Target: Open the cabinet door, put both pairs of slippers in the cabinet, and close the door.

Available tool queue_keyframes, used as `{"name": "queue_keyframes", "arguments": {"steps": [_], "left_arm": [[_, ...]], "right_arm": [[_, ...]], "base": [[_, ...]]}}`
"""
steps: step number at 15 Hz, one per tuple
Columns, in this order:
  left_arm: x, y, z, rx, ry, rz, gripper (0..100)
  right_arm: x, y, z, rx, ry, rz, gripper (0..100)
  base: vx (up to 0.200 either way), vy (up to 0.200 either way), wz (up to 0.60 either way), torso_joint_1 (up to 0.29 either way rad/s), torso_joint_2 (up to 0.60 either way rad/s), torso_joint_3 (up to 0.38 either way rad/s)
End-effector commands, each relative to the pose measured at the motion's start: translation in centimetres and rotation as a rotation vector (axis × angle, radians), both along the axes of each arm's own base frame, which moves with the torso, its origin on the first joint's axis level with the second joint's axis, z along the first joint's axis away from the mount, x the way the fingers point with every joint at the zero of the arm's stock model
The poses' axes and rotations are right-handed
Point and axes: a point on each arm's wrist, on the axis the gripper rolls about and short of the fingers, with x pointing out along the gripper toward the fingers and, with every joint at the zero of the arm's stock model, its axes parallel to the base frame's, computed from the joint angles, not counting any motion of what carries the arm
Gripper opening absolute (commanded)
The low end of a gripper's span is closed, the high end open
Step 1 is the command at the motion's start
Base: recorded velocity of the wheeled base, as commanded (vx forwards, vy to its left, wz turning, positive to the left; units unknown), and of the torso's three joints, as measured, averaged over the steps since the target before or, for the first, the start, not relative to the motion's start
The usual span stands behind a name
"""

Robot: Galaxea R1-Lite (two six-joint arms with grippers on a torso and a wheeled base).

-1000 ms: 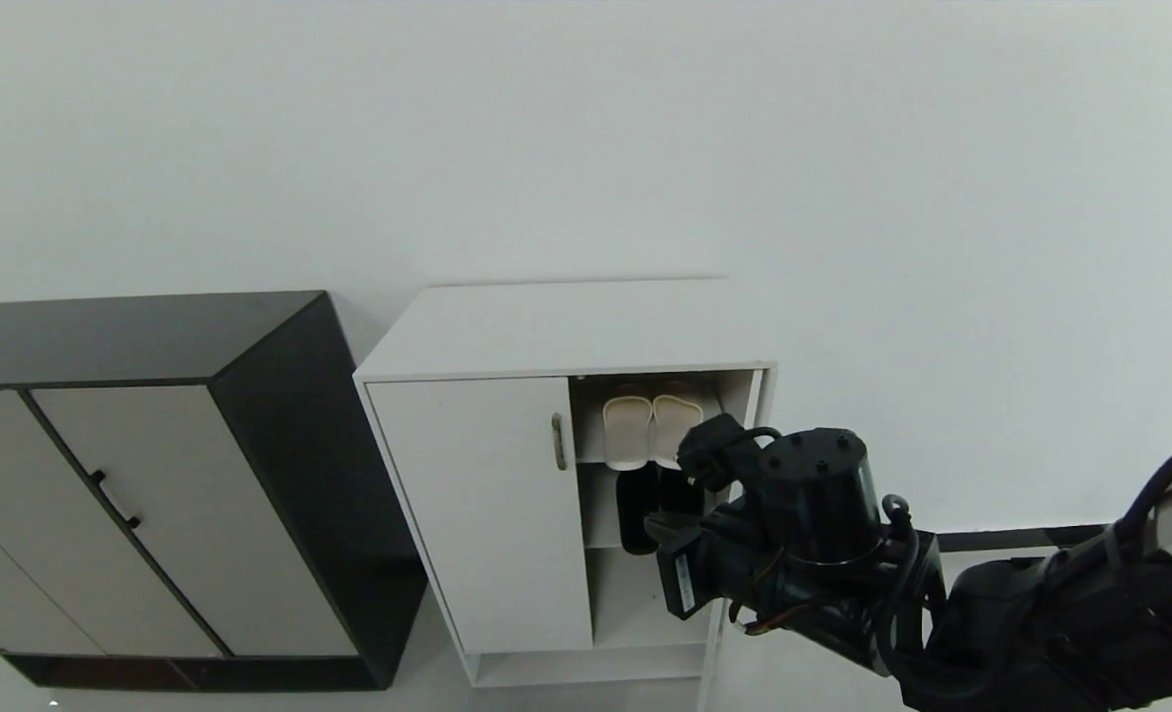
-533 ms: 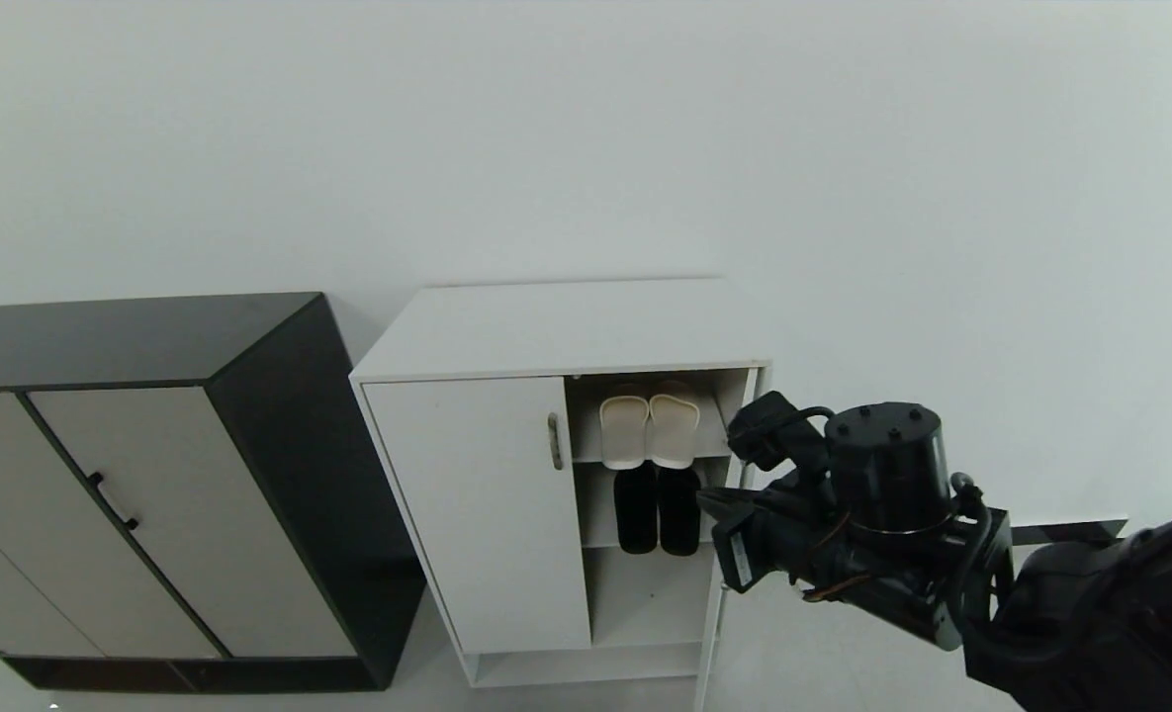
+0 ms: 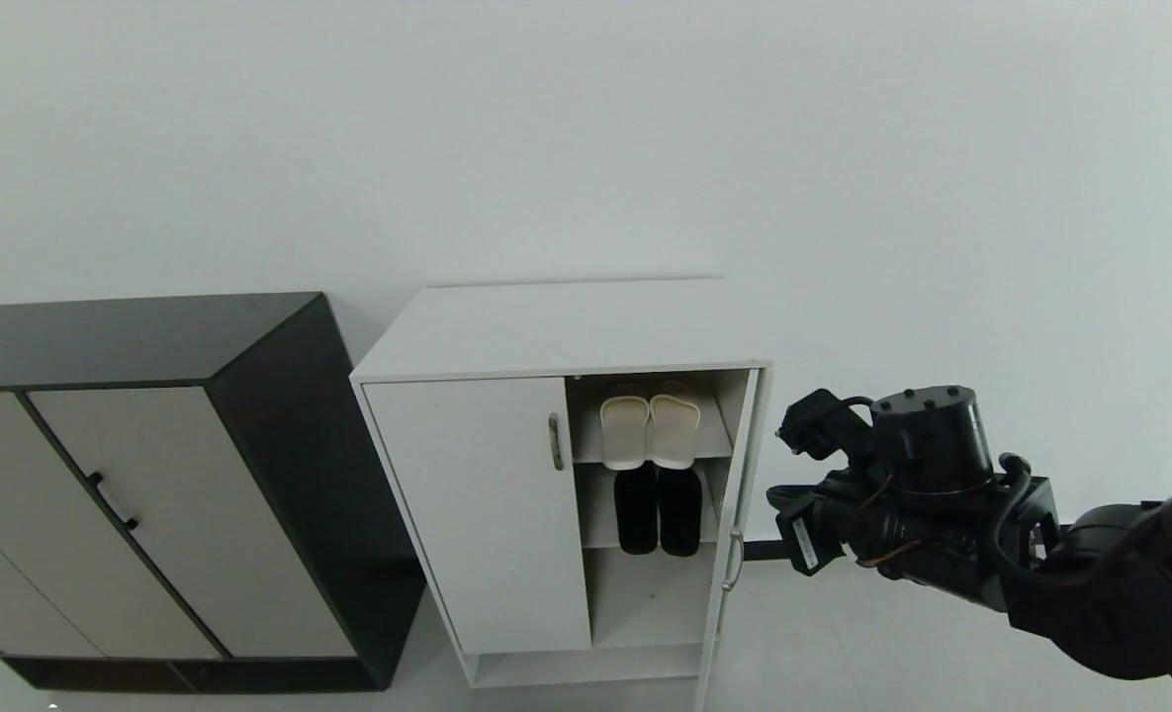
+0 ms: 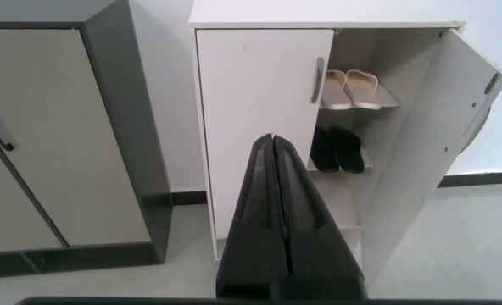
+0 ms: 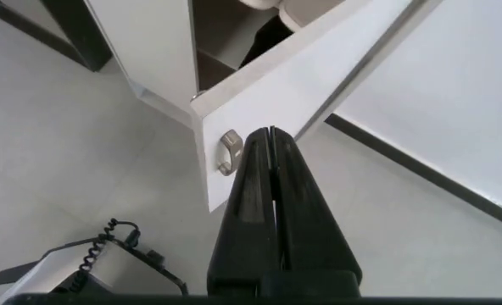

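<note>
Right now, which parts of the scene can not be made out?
Right wrist view: white slippers cut by the edge; black slippers mostly behind the open door.
Left wrist view: left gripper partly covers the lowest compartment.
Head view: closed door hides that half.

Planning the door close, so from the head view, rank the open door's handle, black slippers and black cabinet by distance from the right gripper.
From the right gripper:
1. Open door's handle, just to its left.
2. Black slippers, on the middle shelf inside.
3. Black cabinet, far left.

White cabinet (image 3: 566,326), cream slippers (image 3: 650,430), black slippers (image 3: 657,509)
</note>
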Motion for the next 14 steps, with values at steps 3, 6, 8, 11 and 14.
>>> {"name": "queue_keyframes", "arguments": {"steps": [3,6,8,11,14], "left_arm": [[0.0,0.0,0.0,0.000,0.000,0.000,0],[0.0,0.0,0.0,0.000,0.000,0.000,0],[0.0,0.0,0.0,0.000,0.000,0.000,0],[0.0,0.0,0.0,0.000,0.000,0.000,0],[0.0,0.0,0.0,0.000,0.000,0.000,0]], "right_arm": [[2.4,0.8,-3.2,-0.040,0.067,-0.021,0],[3.0,2.3,-4.4,-0.023,0.049,0.002,0],[3.3,3.6,-5.0,0.037,-0.028,0.024,0],[3.0,5.4,-4.8,0.173,-0.106,0.044,0],[2.5,5.4,-4.0,0.268,-0.187,0.109,0]], "base": [[0.000,0.000,0.00,0.000,0.00,0.000],[0.000,0.000,0.00,0.000,0.00,0.000],[0.000,0.000,0.00,0.000,0.00,0.000],[0.000,0.000,0.00,0.000,0.00,0.000],[0.000,0.000,0.00,0.000,0.00,0.000]]}}
